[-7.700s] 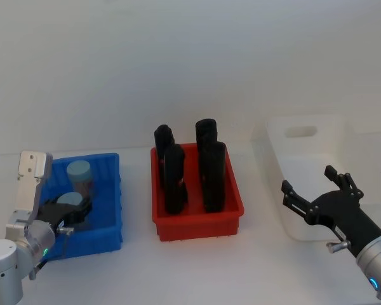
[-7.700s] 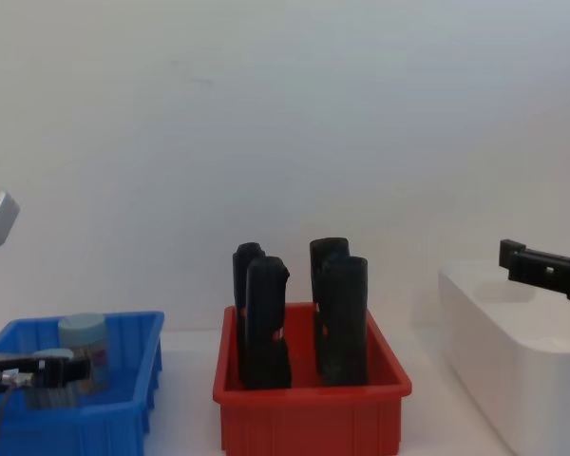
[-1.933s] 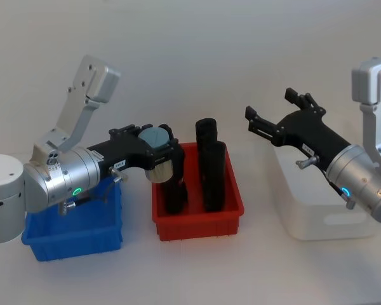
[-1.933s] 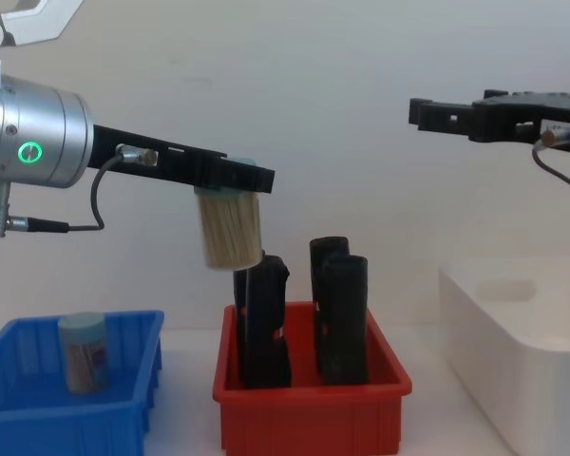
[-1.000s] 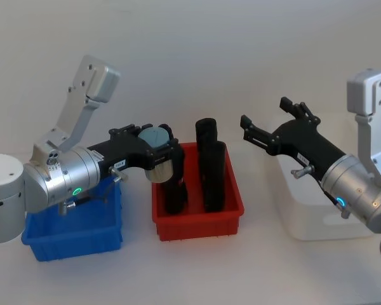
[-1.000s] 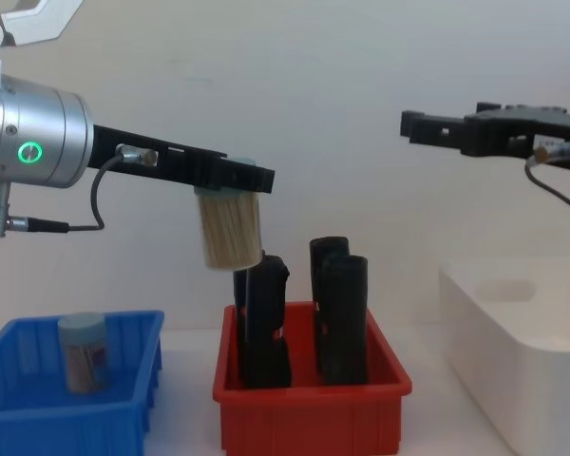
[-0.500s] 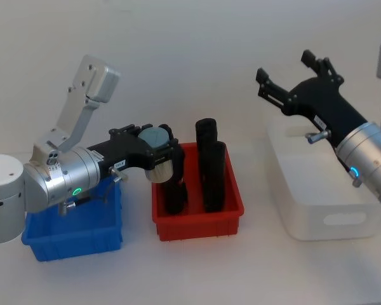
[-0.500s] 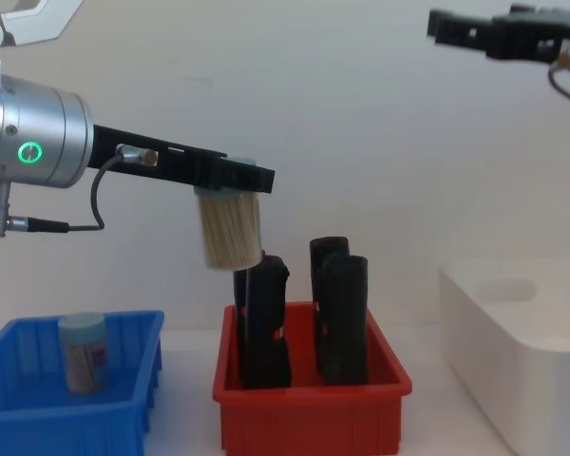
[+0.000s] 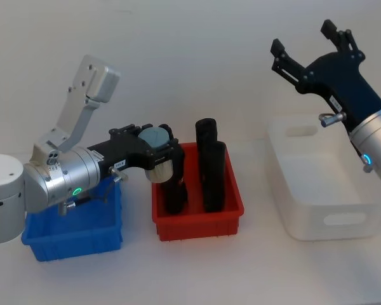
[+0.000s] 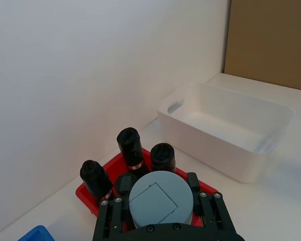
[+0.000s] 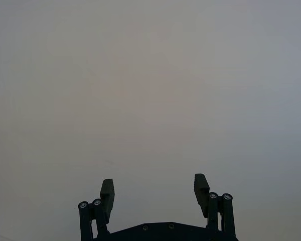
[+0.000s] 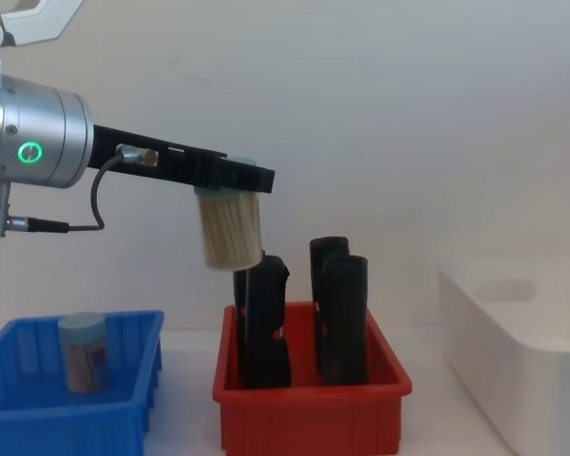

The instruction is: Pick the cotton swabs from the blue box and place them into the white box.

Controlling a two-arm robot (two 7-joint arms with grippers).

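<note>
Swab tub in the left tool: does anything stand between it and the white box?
The tub, shut in the left tool, hangs over the left side of the red bin; the black objects standing there lie toward the white box, tops about level with the tub's base. The open right tool is raised high near the box.

left claw [image 9: 157, 154] clamped, arm outstretched, right claw [image 9: 302, 35] spread, held high

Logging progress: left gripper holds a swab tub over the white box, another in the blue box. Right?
No: in the chest view the left gripper holds the swab tub over the red bin, not the white box. The other tub sits in the blue box.
</note>
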